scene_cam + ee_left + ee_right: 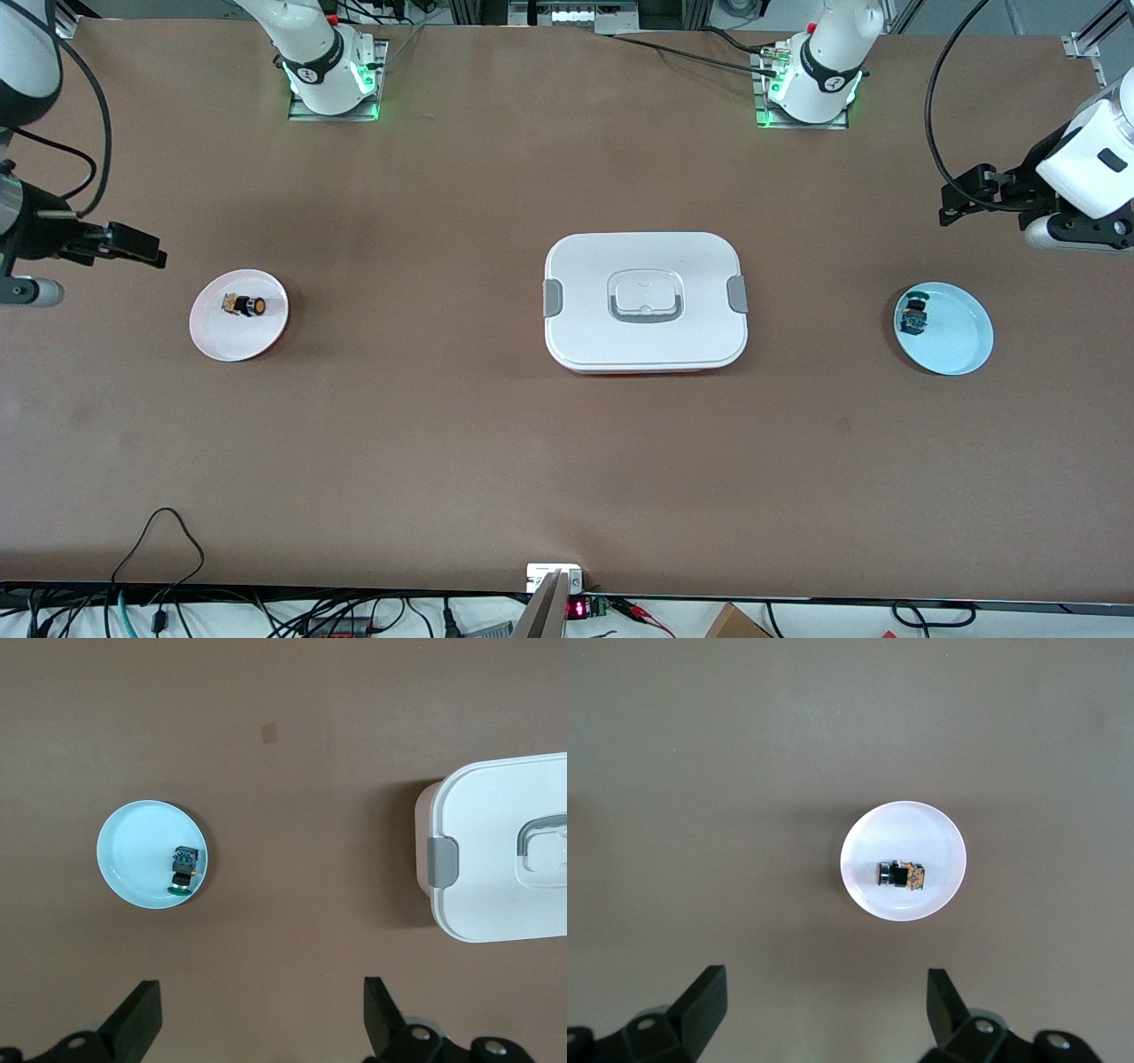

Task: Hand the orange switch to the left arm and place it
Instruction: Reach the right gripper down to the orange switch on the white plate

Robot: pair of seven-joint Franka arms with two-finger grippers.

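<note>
I am holding my right gripper (819, 1014) wide open and empty, above and just off the pale pink plate (213, 341) where the tiny orange-faced push-button switch (244, 306) is lying on its side, while my equally open left gripper (257, 1023) is waiting well away.

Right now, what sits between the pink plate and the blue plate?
The front view shows the box between the pink plate and blue plate.

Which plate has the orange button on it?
The pale pink plate at the right arm's end of the table holds the orange switch. The light blue plate, at the left arm's end, holds a blue-green switch instead.
</note>
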